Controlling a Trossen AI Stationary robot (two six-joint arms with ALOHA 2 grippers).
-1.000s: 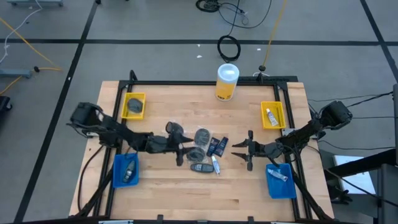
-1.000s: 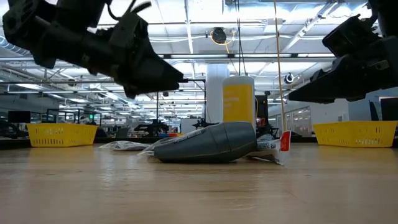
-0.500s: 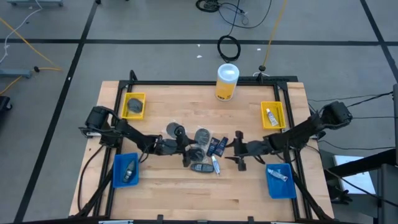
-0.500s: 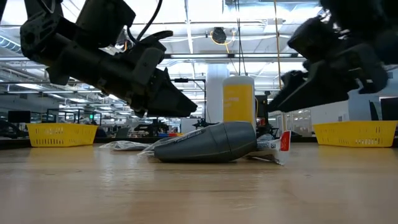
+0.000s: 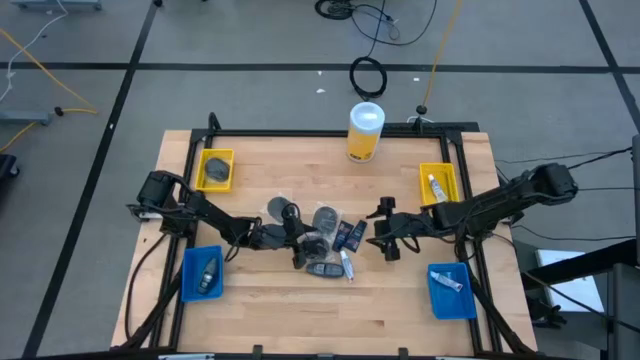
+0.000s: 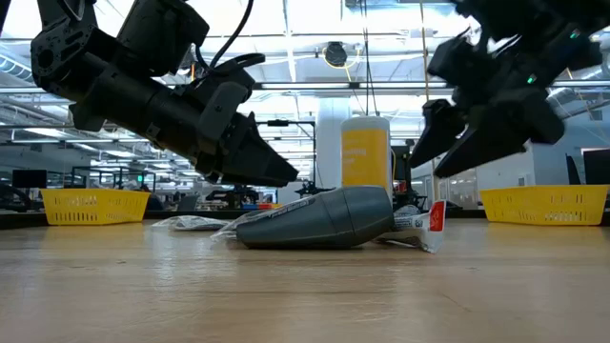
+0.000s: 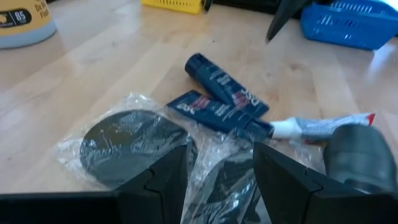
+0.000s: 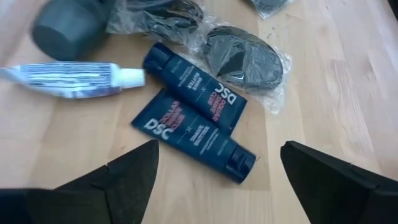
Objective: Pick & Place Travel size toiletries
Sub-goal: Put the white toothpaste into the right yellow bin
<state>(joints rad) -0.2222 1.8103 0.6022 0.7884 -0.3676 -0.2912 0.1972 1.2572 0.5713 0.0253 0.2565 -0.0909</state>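
Wooden desk (image 5: 270, 290), toiletries heaped at its middle: two blue tubes (image 8: 198, 115), a white tube (image 8: 68, 81), wrapped discs (image 7: 127, 146). Right gripper (image 5: 384, 228) has swung in beside the blue tubes and spread wide, likely readying a pick. Left gripper (image 5: 298, 240) hangs half-open over the discs, likely gripping one.

Right wrist view: both dark blue tubes (image 8: 193, 118) carry white "DSC" lettering; smaller print beneath unreadable. Left wrist view: yellow container (image 7: 25, 22) label shows "85" on a black patch; remaining text too blurred
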